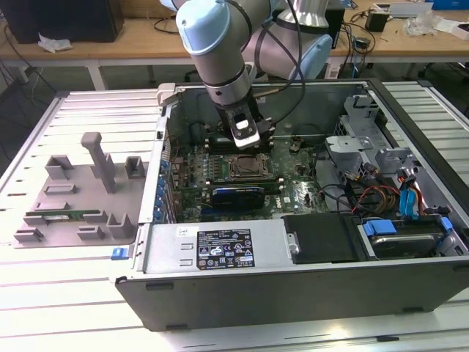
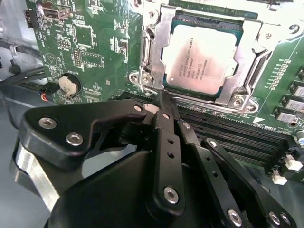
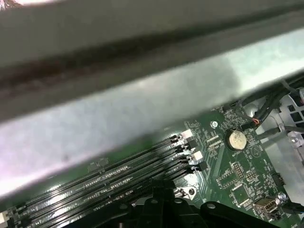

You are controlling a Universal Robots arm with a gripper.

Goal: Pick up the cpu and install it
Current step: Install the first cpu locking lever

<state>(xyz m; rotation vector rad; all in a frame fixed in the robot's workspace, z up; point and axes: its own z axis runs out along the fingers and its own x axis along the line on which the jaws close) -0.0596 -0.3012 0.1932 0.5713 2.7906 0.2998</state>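
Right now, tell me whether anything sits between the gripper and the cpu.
Nothing visible does. In the second wrist view the cpu lies bare in its socket frame, and the gripper is just short of the frame's edge with no object between them.

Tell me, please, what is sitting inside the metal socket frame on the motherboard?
The cpu lies flat inside the socket frame, silver top up. The claw sits just beside it, shut and empty. Whatever lies beneath the chip is covered.

The cpu (image 2: 203,59) is a flat square chip with a silver-grey metal top, fine print and a thin dark rim. In the second wrist view it lies flat, seated inside the metal socket frame (image 2: 154,52) on the green motherboard (image 2: 95,38).
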